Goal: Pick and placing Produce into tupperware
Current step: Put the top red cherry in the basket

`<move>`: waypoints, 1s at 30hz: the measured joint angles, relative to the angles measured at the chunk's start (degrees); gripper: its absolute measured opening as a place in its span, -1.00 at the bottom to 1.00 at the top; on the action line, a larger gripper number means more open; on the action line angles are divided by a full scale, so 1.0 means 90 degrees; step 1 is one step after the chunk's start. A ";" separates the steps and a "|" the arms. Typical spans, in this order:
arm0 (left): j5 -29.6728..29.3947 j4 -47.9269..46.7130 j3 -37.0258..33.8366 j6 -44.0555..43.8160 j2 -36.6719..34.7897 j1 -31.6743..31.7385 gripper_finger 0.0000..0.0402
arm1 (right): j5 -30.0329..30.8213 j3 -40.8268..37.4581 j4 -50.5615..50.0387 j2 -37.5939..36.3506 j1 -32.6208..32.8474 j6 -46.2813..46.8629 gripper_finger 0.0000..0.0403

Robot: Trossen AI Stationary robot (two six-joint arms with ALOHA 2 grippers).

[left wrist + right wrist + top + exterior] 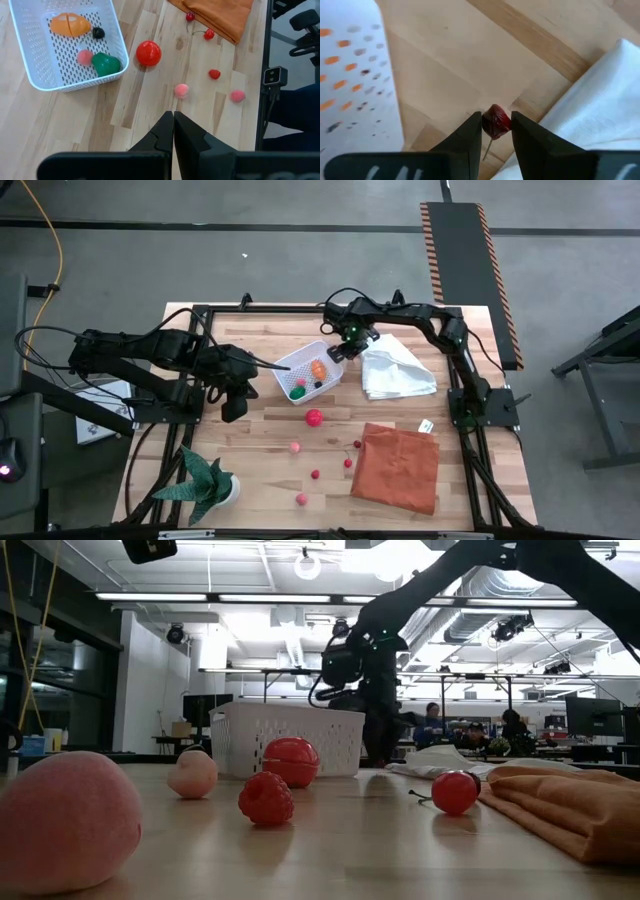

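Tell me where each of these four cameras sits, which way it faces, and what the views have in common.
High: above the table, looking straight down; both arms show, with the right gripper by the white tub.
Low: at tabletop height, looking level across scattered produce into the room; one dark arm drops in from above.
Left wrist: on the left arm, looking down past the shut left gripper.
Right wrist: on the right arm, fingers closed on a dark-red cherry.
Shared: high and left wrist both show the red ball outside the tub.
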 joint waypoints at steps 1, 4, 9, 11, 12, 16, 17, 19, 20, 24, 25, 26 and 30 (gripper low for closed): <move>-0.0001 0.0002 -0.0001 0.0002 0.0000 0.0000 -0.99 | 0.0000 0.0000 -0.0005 -0.0040 0.0000 -0.0007 -0.56; -0.0001 0.0002 0.0000 0.0005 0.0000 0.0000 -0.99 | 0.0000 0.0000 -0.0048 -0.0180 0.0000 -0.0043 -0.56; 0.0000 0.0002 0.0000 0.0010 0.0002 0.0000 -0.99 | 0.0088 0.0002 -0.0068 -0.0505 -0.0005 -0.0054 -0.56; -0.0001 0.0002 -0.0001 0.0012 0.0002 0.0000 -0.99 | 0.0102 0.0002 -0.0077 -0.0652 -0.0005 -0.0064 -0.56; 0.0000 0.0003 0.0000 0.0012 0.0002 -0.0001 -0.99 | 0.0107 0.0002 -0.0080 -0.0734 -0.0005 -0.0080 -0.56; -0.0001 0.0005 -0.0001 0.0016 0.0002 0.0000 -0.99 | 0.0104 0.0002 -0.0089 -0.1062 0.0029 -0.0129 -0.56; 0.0000 0.0005 0.0000 0.0022 0.0002 0.0000 -0.99 | 0.0104 0.0002 -0.0087 -0.1153 0.0049 -0.0161 -0.56; 0.0000 0.0005 -0.0002 0.0024 0.0002 0.0000 -0.99 | 0.0100 0.0002 -0.0084 -0.1342 0.0106 -0.0233 -0.56; 0.0000 0.0005 0.0000 0.0024 0.0002 0.0000 -0.99 | 0.0096 0.0002 -0.0059 -0.1420 0.0142 -0.0255 -0.56; -0.0001 0.0011 -0.0001 0.0024 0.0002 0.0000 -0.99 | -0.0338 0.0002 0.0260 -0.1703 0.0293 -0.0272 -0.56; -0.0001 0.0013 -0.0001 0.0024 0.0002 0.0000 -0.99 | -0.0496 0.0002 0.0371 -0.1747 0.0347 -0.0293 -0.56; 0.0000 0.0022 -0.0002 0.0024 0.0002 0.0000 -0.99 | -0.0642 0.0002 0.0505 -0.1782 0.0420 -0.0305 -0.56; -0.0002 0.0112 0.0000 0.0024 0.0002 0.0000 -0.99 | -0.1091 0.0002 0.1110 -0.1823 0.0749 -0.0269 -0.56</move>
